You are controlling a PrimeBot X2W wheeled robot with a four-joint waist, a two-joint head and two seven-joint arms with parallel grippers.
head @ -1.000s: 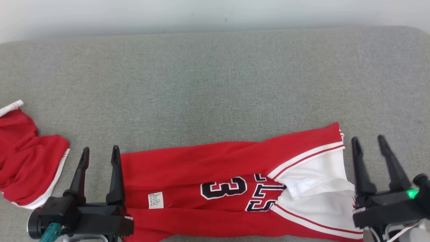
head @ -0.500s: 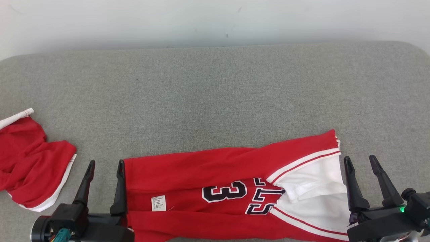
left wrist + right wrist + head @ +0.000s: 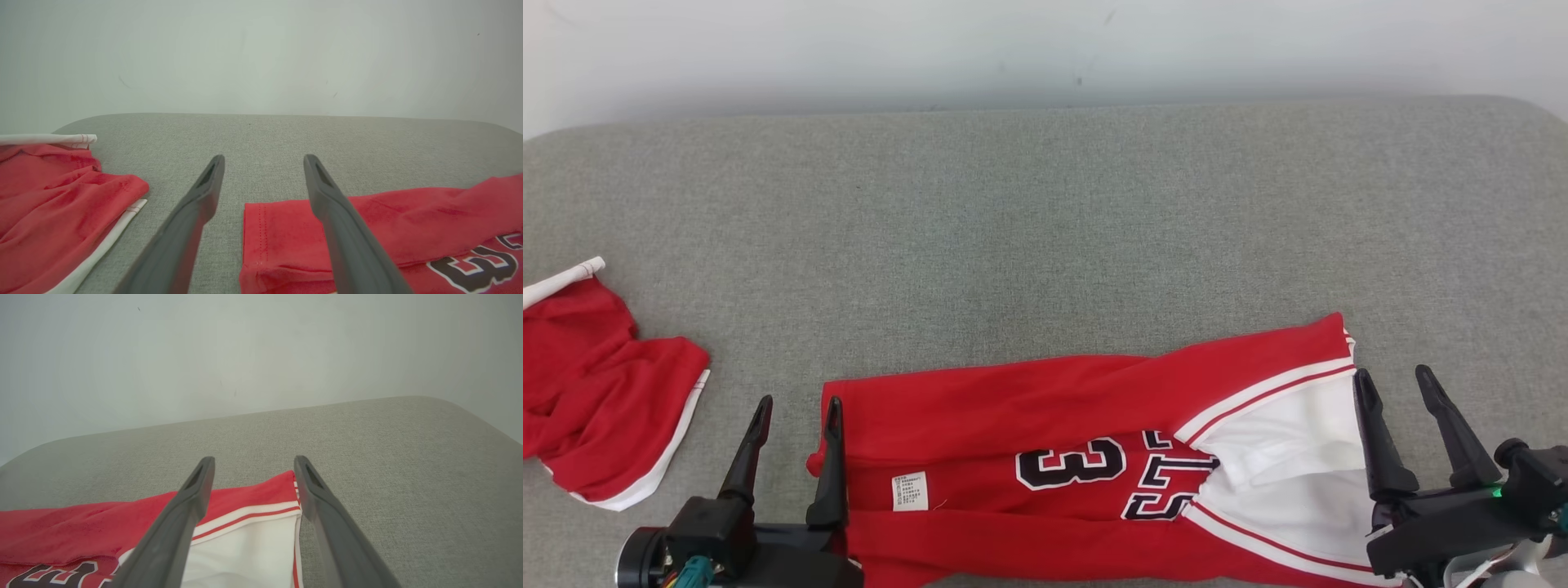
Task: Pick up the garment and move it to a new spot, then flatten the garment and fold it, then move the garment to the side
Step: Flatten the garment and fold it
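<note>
so: left gripper (image 3: 798,404) and right gripper (image 3: 1392,376) both spread wide, empty, one at each end of the garment (image 3: 1029,408). it lies as a long folded strip at the near edge of the grey pad (image 3: 1045,229). crosswise fold and move aside look not yet done.

Worktop (image 3: 1045,237): grey woven fabric cover, rounded far corners, spans the full width.
Wall (image 3: 1029,45): pale and plain, a few small dark specks, directly behind the far edge.
Crumpled red cloth (image 3: 600,400): at the left edge, bunched in folds, white trim along the near side and at the far tip, lying on the grey cover.
</note>
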